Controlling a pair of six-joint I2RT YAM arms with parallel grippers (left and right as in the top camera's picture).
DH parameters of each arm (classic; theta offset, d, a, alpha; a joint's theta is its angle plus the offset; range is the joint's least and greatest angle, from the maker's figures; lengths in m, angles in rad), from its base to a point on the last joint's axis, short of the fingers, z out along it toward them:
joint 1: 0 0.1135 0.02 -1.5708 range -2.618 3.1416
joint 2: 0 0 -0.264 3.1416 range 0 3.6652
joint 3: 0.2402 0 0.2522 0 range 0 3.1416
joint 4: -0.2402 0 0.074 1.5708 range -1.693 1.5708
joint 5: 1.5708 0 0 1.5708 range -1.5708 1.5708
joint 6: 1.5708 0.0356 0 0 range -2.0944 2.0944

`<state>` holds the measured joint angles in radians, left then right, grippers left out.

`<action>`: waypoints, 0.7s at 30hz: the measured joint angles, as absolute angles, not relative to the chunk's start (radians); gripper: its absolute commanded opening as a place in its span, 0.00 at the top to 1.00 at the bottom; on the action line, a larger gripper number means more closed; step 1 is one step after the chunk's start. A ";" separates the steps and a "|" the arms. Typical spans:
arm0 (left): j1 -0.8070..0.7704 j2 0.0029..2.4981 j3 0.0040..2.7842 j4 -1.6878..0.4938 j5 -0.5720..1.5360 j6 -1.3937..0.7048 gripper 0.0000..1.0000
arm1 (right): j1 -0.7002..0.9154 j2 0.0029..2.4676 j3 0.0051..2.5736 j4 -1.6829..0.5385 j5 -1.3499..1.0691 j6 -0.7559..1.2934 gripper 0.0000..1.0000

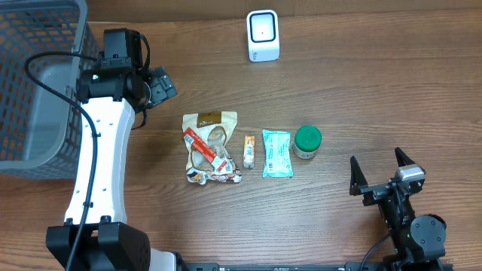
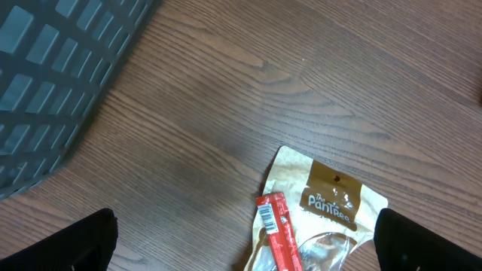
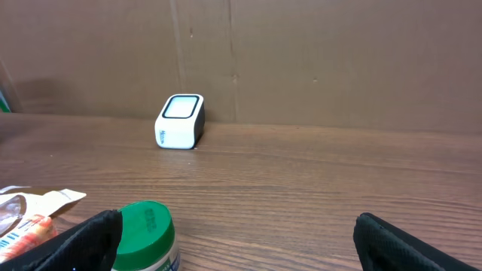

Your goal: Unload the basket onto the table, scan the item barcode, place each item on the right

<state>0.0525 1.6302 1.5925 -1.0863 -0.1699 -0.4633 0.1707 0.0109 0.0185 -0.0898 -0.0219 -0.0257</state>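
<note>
Tan pouch (image 2: 331,197), lower half below the left wrist view

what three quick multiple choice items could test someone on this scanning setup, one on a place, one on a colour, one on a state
1. Where on the table does the white scanner stand?
A. at the far side, on its own
B. at the near edge
C. at the left edge

2. What colour is the lid of the jar?
A. red
B. green
C. white

3. In what state is the right pincer?
A. shut on the jar
B. shut on nothing
C. open, holding nothing

Answers:
1. A, the overhead view shows it upright at the far side, apart from everything else.
2. B, the lid is green in both the overhead and right wrist views.
3. C, it is spread wide with nothing in it.
</note>
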 measured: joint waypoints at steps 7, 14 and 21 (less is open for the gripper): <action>0.052 1.630 1.592 -1.086 -0.170 -0.464 0.00 | 0.171 0.011 0.019 -0.090 -0.022 -0.027 0.00; 0.052 1.630 1.592 -1.086 -0.170 -0.464 0.00 | 0.171 0.011 0.019 -0.084 -0.022 -0.026 0.00; 0.052 1.630 1.592 -1.086 -0.170 -0.464 0.00 | 0.171 0.011 0.019 -0.065 -0.075 -0.004 0.00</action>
<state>0.0525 1.6302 1.5925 -1.0863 -0.1699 -0.4637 0.1707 0.0109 0.0185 -0.0650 -0.0746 -0.0040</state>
